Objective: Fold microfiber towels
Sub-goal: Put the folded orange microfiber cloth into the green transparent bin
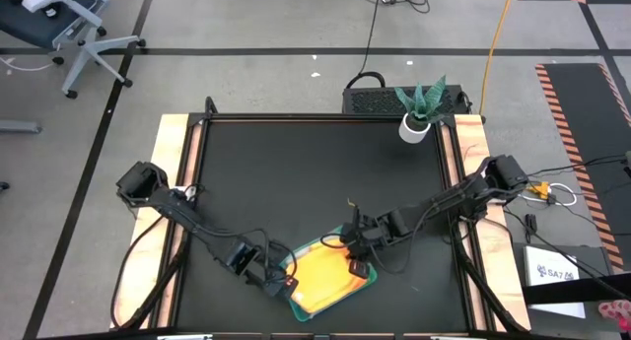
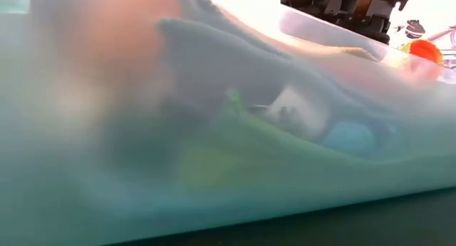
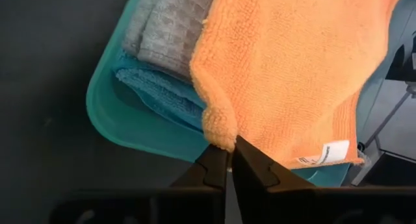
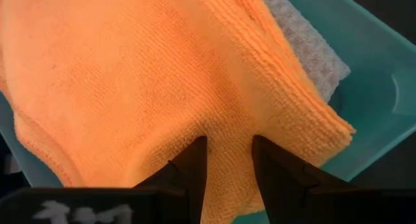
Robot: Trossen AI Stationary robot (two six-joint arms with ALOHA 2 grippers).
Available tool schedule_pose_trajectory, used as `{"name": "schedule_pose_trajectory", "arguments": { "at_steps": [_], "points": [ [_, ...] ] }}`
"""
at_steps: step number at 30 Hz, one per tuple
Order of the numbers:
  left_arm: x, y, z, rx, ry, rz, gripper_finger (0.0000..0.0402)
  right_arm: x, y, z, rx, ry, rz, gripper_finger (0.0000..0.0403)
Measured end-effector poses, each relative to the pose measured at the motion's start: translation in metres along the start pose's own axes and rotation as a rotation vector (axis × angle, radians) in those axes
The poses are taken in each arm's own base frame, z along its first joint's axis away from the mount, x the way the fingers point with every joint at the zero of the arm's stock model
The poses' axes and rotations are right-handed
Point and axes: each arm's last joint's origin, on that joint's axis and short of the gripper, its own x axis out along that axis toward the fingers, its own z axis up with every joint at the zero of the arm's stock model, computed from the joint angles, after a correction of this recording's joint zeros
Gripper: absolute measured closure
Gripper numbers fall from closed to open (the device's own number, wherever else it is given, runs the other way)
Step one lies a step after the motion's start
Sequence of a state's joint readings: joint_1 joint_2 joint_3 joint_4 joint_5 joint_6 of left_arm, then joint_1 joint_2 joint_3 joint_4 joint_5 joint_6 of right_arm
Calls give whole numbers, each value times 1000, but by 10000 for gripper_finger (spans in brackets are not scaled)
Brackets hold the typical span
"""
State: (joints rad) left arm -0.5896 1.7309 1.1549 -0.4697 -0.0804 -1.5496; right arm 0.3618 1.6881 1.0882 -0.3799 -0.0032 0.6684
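A yellow-orange towel (image 1: 323,273) lies spread over a stack of folded towels in the teal tray (image 1: 296,306) near the table's front edge. Under it in the tray, a grey-white towel (image 3: 169,29) and a turquoise towel (image 3: 159,87) show. My left gripper (image 3: 229,152) is at the tray's left side, shut on the orange towel. My right gripper (image 4: 229,162) is at the tray's far right side, part open at the same towel (image 4: 130,74). The low view looks through the tray's wall (image 2: 214,196) and shows blurred green and blue cloth. My left gripper pinches a corner (image 3: 220,130) of the yellow-orange towel between its two fingertips (image 3: 214,164). The corner is bunched at the fingers, and the rest of the towel lies over the stack in the tray. My right gripper holds its two fingers apart at the yellow-orange towel, not pinching it. Creases in the cloth run in toward the fingers. Beside them the towel's edge shows several layers (image 4: 312,113). The towel rests on the stack in the tray.
A potted plant (image 1: 419,111) in a white pot stands at the table's far right corner, with a black box (image 1: 380,101) behind the far edge. Wooden rails (image 1: 173,153) run along both sides. The black tabletop (image 1: 296,172) stretches beyond the tray.
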Motion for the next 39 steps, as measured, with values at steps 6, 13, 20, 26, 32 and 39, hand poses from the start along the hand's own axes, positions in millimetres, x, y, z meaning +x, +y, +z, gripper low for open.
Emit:
{"name": "schedule_pose_trajectory", "arguments": {
  "at_steps": [6, 13, 20, 26, 32, 39],
  "points": [
    [0, 0, 8, 22, -56, 4, 391, -1, -1, -1, 26, 12, -7, 287],
    [-5, -3, 17, 97, -156, 12, 388, -2, -1, -2, 25, 19, -11, 287],
    [-31, -29, 24, 310, -371, -27, 395, -2, -1, -3, 25, 23, -15, 287],
    [-48, -45, 35, 436, -514, 7, 388, -2, -1, -3, 26, 28, -19, 287],
    [-46, -38, 40, 403, -438, 48, 387, -2, -2, -4, 43, 35, -25, 287],
    [-40, -33, 35, 376, -380, 46, 393, -2, -2, -4, 50, 36, -26, 287]
  ]
}}
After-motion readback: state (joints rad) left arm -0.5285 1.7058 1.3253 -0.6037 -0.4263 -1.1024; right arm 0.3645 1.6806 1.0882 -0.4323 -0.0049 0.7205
